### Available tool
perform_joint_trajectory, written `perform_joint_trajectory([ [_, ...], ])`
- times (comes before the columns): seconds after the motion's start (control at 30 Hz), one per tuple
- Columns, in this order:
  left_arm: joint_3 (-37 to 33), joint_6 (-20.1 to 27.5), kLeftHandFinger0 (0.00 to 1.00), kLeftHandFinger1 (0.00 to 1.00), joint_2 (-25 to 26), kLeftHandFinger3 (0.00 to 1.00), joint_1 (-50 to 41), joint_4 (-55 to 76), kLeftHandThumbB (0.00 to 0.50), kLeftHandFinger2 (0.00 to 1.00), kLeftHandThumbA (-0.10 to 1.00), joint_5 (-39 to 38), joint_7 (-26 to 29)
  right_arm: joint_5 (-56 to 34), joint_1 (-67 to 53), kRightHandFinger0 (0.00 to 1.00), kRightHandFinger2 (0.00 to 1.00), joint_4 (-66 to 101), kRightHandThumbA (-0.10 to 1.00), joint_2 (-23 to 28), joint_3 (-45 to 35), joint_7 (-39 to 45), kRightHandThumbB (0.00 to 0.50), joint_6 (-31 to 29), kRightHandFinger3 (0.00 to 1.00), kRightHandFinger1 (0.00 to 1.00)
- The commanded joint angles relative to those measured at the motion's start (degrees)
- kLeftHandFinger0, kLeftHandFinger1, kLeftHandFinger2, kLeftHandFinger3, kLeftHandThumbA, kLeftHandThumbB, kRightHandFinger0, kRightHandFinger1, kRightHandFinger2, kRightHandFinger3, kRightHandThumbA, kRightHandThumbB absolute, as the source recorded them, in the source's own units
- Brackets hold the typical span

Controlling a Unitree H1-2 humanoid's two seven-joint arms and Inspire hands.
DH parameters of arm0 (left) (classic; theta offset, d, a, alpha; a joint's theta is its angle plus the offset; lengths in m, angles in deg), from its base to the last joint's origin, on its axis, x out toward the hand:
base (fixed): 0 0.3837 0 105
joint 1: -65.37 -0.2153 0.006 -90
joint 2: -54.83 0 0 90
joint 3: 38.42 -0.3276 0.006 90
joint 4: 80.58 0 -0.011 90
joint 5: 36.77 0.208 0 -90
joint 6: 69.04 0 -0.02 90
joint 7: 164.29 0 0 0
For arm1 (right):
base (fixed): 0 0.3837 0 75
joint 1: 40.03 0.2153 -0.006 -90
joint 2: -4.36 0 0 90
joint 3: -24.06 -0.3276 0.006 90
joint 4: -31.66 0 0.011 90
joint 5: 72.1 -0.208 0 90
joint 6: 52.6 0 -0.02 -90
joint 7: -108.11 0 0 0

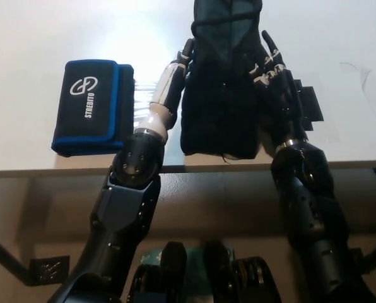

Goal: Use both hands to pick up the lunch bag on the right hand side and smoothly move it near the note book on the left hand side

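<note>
The dark lunch bag (223,82) stands upright in the middle of the head view, clamped between my two hands. My left hand (187,53) presses against its left side and is mostly in view beside the bag; its pale back and dark thumb show. My black right hand (277,79) lies flat against the bag's right side, fingers pointing up. The notebook (90,107), black with a blue border and white lettering, lies on the pale table (36,31) to the left, a short gap from my left arm. Whether the bag's bottom touches the table I cannot tell.
The table's front edge (49,169) runs across the picture just below the bag and the notebook. A thin dark wire (358,69) lies on the table at the right. Bright glare (144,38) sits on the surface above the notebook's right end.
</note>
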Motion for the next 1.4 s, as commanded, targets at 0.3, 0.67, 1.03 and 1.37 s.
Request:
perform_joint_trajectory([
  [0.3, 2.65, 0.24, 1.0, 1.0, 3.58, 1.0, -1.95, 7.92, 0.295, 1.0, 1.0, -2.5, 0.65, 2.04, 7.32, 1.0, 1.0, -6.12, 1.0, -3.56, 1.59, 2.46, 0.267, -3.11, 1.0, 1.0],
  [0.67, 6.29, -0.63, 1.0, 1.0, 4.8, 1.0, -1.94, 10.14, 0.287, 1.0, 1.0, -5.42, 0.49, 4.19, 9.2, 1.0, 1.0, -7.83, 1.0, -4.1, 2.25, 1.63, 0.287, -3.57, 1.0, 1.0],
  [1.03, 7.28, -2.06, 1.0, 1.0, 6.12, 1.0, -3.14, 12.36, 0.311, 1.0, 1.0, -6.06, 0.82, 3.74, 10.82, 1.0, 1.0, -9.9, 1.0, -4.95, 1.61, 2.25, 0.293, -4.4, 1.0, 1.0],
  [1.37, 7.13, -1.33, 1.0, 1.0, 6.0, 1.0, -3.75, 12.48, 0.308, 1.0, 1.0, -6.94, 0.62, 2.93, 11.91, 1.0, 1.0, -11.58, 1.0, -5.94, 1.33, 3.64, 0.283, -4.73, 1.0, 1.0],
])
